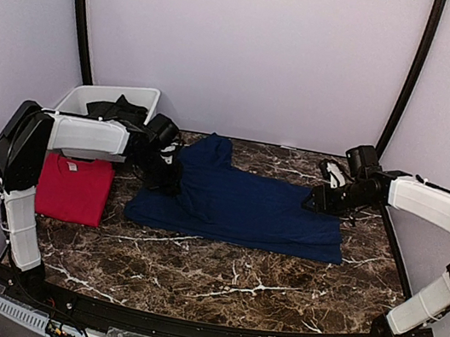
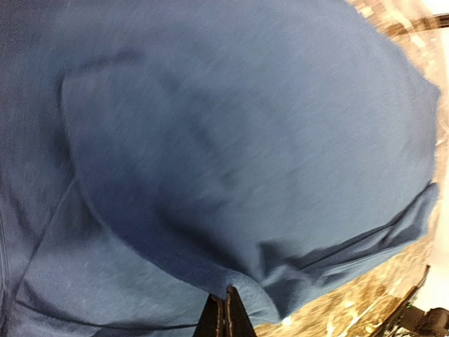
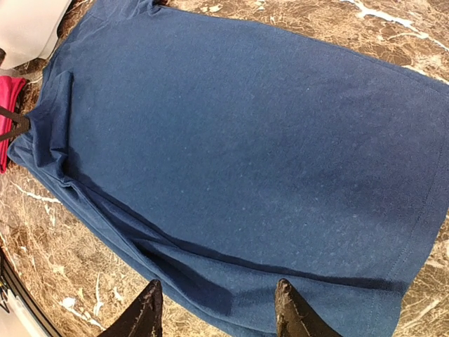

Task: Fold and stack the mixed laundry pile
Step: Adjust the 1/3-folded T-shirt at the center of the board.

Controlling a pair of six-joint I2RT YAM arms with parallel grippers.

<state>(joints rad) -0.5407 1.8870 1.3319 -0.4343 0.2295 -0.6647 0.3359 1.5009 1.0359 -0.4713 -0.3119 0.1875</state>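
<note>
Navy blue T-shirt (image 1: 244, 206) of soft knit cloth: a fold at its left edge sits pinched between the tips of the left gripper (image 2: 226, 303), jaws fully together with cloth caught at the tips. The left wrist view is almost all blue fabric, creased and bunched toward the tips, with one flap folded over the body. In the top view the left gripper (image 1: 165, 174) is low at the shirt's left side, where the cloth humps up and one part runs toward the far side of the table.

Right gripper (image 3: 219, 309): black fingers spread apart, about half open, nothing between them. They hang over the shirt near its hem; whether they touch the cloth cannot be told. In the top view the right gripper (image 1: 320, 203) is at the shirt's right edge.

The navy blue T-shirt lies mostly flat across the middle of the brown white-veined marble table (image 1: 214, 283), long side running left to right. A folded red T-shirt (image 1: 75, 188), a neat rectangle, lies on the table left of the blue one, a strip of bare marble between them. A white rectangular plastic bin (image 1: 77, 96) stands at the far left corner behind the red shirt, with a dark charcoal garment (image 1: 118, 109) heaped inside and over its rim.
</note>
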